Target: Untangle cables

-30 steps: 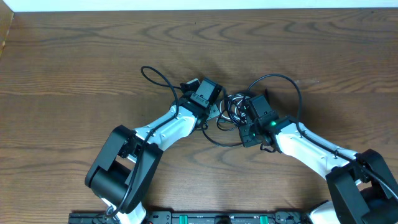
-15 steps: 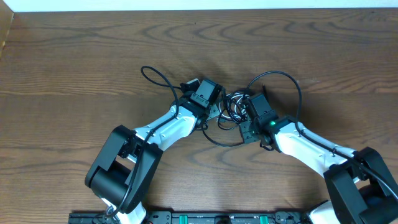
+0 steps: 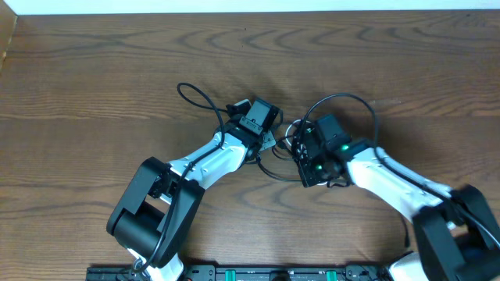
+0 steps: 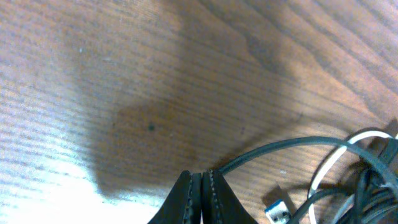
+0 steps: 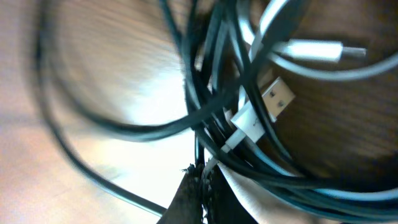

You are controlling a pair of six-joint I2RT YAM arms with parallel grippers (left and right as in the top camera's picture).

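The cables [image 3: 287,140] lie as one knot about the middle of the worktop [image 3: 117,70], well apart from every edge, squeezed between the two wrists. A slack black loop [image 3: 272,173] trails from the knot on its near side.

The left pincer [image 4: 198,190] is closed, tips pressed together. A dark strand [image 4: 280,149] starts right at its tips and runs off to the knot, but we cannot tell whether it is actually pinched. The right pincer [image 5: 199,186] is closed too, its tips pushed up against the thick of the tangle. A black strand drops straight into them, though the blur keeps us from saying it is caught.

We judge these cords light, limp and thin. They will bend wherever they are pulled, slide through a loose pinch, and tighten the knot if both arms tug apart. The white plug [image 5: 277,98] and the silver-tipped white lead [image 5: 311,50] are the stiff parts, and likely to snag on crossing loops. We would take hold of one strand just behind its plug, or on the slack loop, pin the knot with the other arm, and feed that end back through gently.
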